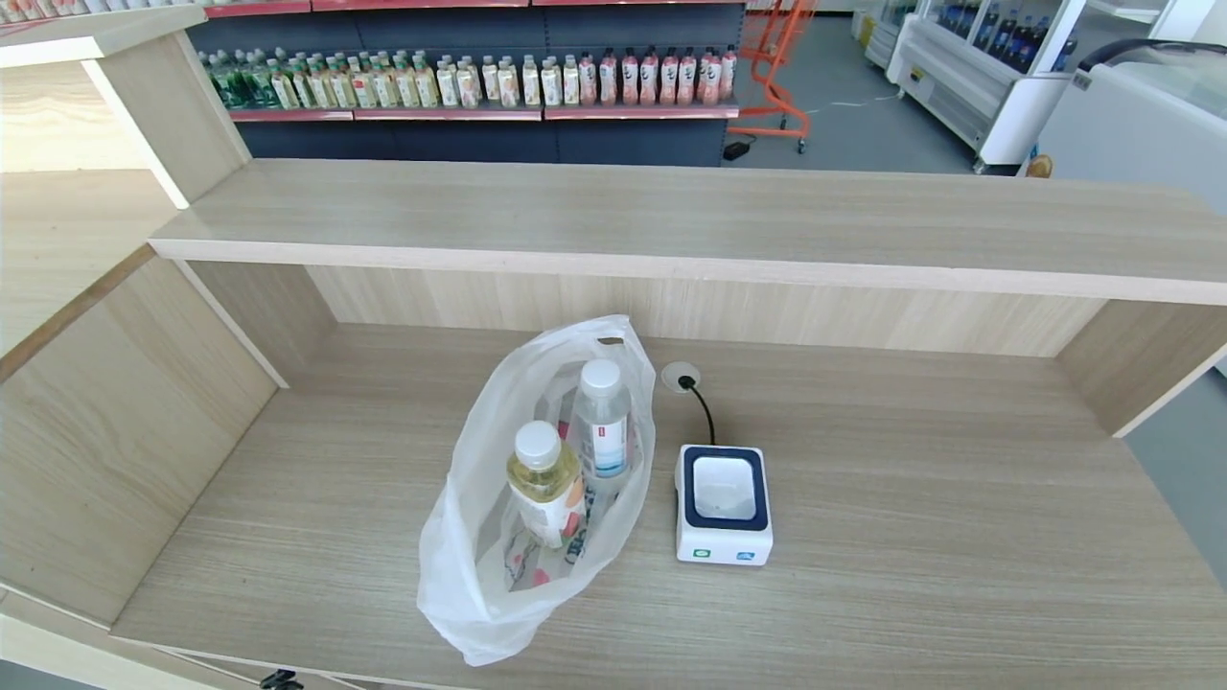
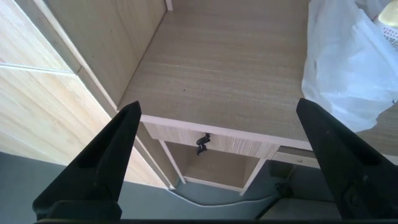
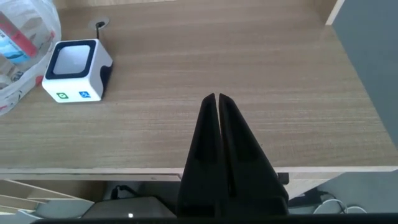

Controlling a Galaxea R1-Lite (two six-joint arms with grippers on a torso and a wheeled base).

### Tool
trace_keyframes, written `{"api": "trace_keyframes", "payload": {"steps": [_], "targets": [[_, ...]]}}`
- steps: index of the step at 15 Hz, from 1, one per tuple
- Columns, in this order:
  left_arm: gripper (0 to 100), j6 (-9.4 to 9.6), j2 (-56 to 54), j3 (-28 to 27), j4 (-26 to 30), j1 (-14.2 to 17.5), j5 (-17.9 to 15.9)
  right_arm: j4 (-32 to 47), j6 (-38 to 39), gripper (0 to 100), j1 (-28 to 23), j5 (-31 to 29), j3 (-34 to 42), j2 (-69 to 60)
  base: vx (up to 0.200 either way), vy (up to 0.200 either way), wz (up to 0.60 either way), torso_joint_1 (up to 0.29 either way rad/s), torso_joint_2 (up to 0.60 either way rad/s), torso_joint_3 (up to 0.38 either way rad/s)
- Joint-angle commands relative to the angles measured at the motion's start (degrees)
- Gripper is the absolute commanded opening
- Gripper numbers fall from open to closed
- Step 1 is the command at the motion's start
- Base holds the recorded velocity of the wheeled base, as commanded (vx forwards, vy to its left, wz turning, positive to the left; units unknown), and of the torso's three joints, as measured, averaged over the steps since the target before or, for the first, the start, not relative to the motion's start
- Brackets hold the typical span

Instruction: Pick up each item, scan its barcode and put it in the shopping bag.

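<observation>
A translucent white shopping bag (image 1: 479, 575) stands open on the wooden counter (image 1: 911, 537), left of centre. Inside it are two bottles: one with yellow liquid and a white cap (image 1: 544, 484) and a clear one with a red-and-blue label (image 1: 603, 419). A white barcode scanner (image 1: 723, 503) with a dark blue frame sits just right of the bag (image 3: 25, 56), also seen as the scanner (image 3: 73, 70). My left gripper (image 2: 217, 109) hangs open off the counter's front edge, left of the bag (image 2: 351, 74). My right gripper (image 3: 217, 98) is shut on nothing, over the counter's front right part.
A black cable (image 1: 703, 407) runs from the scanner to a grommet (image 1: 681, 377) at the back. A raised wooden ledge (image 1: 671, 220) and side walls enclose the counter. Shelves of bottles (image 1: 479, 81) and freezers (image 1: 997, 67) stand beyond.
</observation>
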Motion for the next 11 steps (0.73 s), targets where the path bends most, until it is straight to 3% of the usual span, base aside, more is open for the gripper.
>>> {"api": "trace_keyframes", "payload": {"steps": [1, 11], "targets": [[100, -0.01, 0.1, 0.0, 0.0, 0.0, 0.0, 0.0, 0.0, 0, 0.1, 0.0, 0.0, 0.2, 0.0, 0.0, 0.0, 0.0, 0.0, 0.0], [100, -0.01, 0.1, 0.0, 0.0, 0.0, 0.0, 0.0, 0.2, 0, 0.1, 0.1, 0.0, 0.2, 0.0, 0.0, 0.0, 0.0, 0.0, 0.0]]}}
